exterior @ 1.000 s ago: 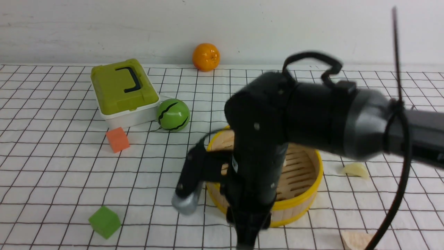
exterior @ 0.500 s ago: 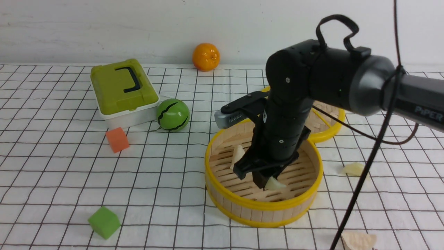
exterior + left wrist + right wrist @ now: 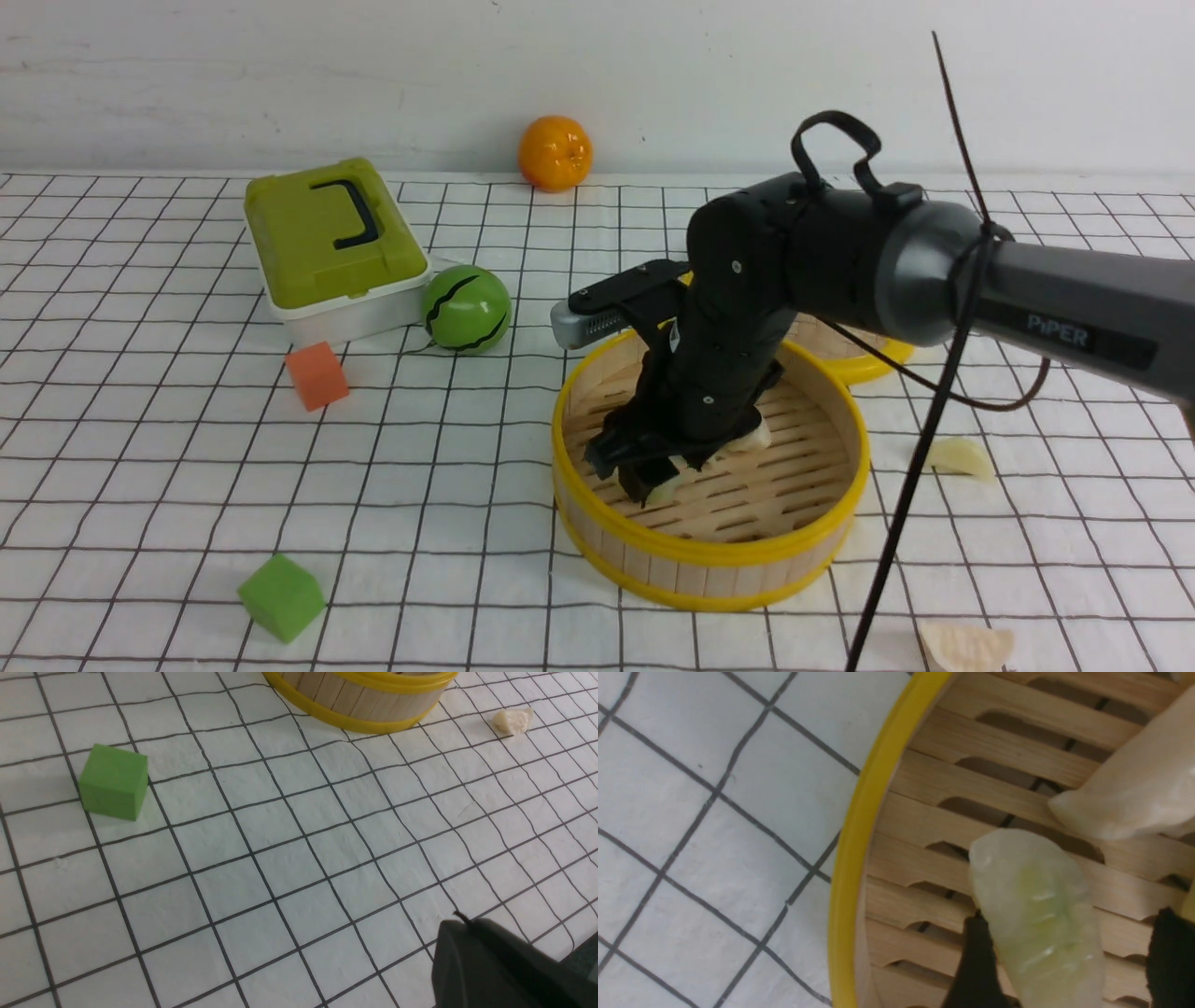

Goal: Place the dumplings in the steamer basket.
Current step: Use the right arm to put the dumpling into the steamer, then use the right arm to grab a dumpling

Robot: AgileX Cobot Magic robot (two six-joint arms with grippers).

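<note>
Writing: the grey forearm of my right arm [image 3: 1074, 322] carries the word "PIPER" in pale letters.

Right tool [image 3: 653, 478]: lowered inside the basket [image 3: 709, 553], over the left part of its floor. The fingers [image 3: 976, 961] stand apart. A pale green dumpling [image 3: 1036, 924] lies on the slats between them. One finger touches its side and the other stands clear of it, so it is not clamped. A cream dumpling [image 3: 1134, 788] lies just beside the green one, also on the slats, beyond the fingertips.

Left tool [image 3: 467, 947]: jaws together, above the gridded bench [image 3: 289, 868], with the basket's outer wall and a green cube [image 3: 114, 781] in its view.

Outside the basket: a third dumpling [image 3: 957, 457] lies on the bench to the right, apart from the rim. A fourth dumpling [image 3: 966, 646] lies at the near edge of the front view, partly cut off.
</note>
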